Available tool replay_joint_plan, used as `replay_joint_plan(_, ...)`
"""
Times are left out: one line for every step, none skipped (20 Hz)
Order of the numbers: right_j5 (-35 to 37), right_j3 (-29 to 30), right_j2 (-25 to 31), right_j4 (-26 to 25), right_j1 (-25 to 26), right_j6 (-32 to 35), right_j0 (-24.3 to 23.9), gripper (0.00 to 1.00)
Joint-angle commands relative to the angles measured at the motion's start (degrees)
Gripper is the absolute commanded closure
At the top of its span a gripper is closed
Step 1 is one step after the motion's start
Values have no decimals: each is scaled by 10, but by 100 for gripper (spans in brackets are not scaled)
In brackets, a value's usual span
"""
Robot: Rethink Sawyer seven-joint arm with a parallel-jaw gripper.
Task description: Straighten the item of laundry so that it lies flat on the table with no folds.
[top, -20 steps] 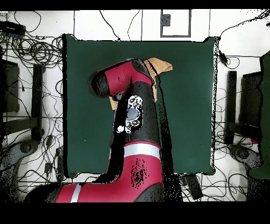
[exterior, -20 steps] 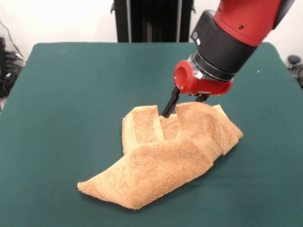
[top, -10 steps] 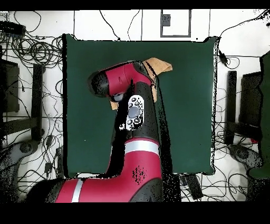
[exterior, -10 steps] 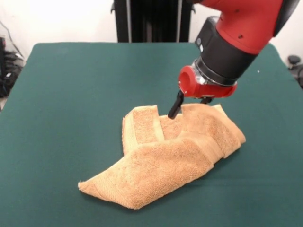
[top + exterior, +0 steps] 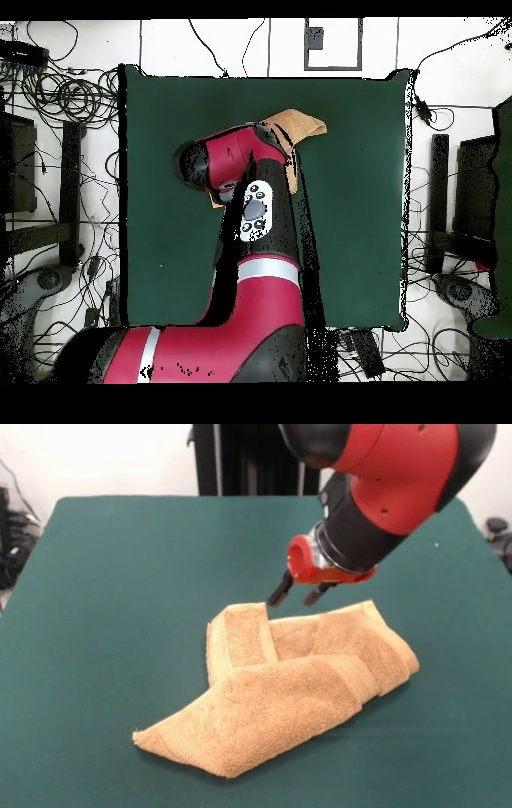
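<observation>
One towel (image 5: 292, 684) lay crumpled in several folds on the one green table (image 5: 120, 584), near its front edge and right of centre. Behind it, one gripper (image 5: 300, 594) hovered just above the towel's rear edge, fingers wide apart, holding nothing.

Towel (image 5: 280, 692) below the claw (image 5: 298, 594): golden-tan terry, paler woven bands along edges. Claw fingers black, red collar above. Table (image 5: 120, 584) all round: plain dark green.
</observation>
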Motion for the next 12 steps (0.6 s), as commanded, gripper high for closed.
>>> replay_joint_plan(49,7,13,6,0,44,16,0)
replay_joint_plan(47,4,14,5,3,44,15,0)
replay_joint_plan(45,5,14,5,3,44,16,0)
replay_joint_plan(43,3,14,5,4,45,16,0)
replay_joint_plan(37,4,14,5,4,46,16,0)
replay_joint_plan(34,2,14,5,5,47,16,0)
replay_joint_plan(29,3,14,4,4,48,16,0)
replay_joint_plan(27,2,13,4,5,48,17,0)
replay_joint_plan(21,7,12,3,-1,50,18,0)
replay_joint_plan(19,7,11,2,-2,50,19,0)
replay_joint_plan(9,8,10,-1,-3,53,20,0)
replay_joint_plan(0,9,9,-3,-5,56,21,0)
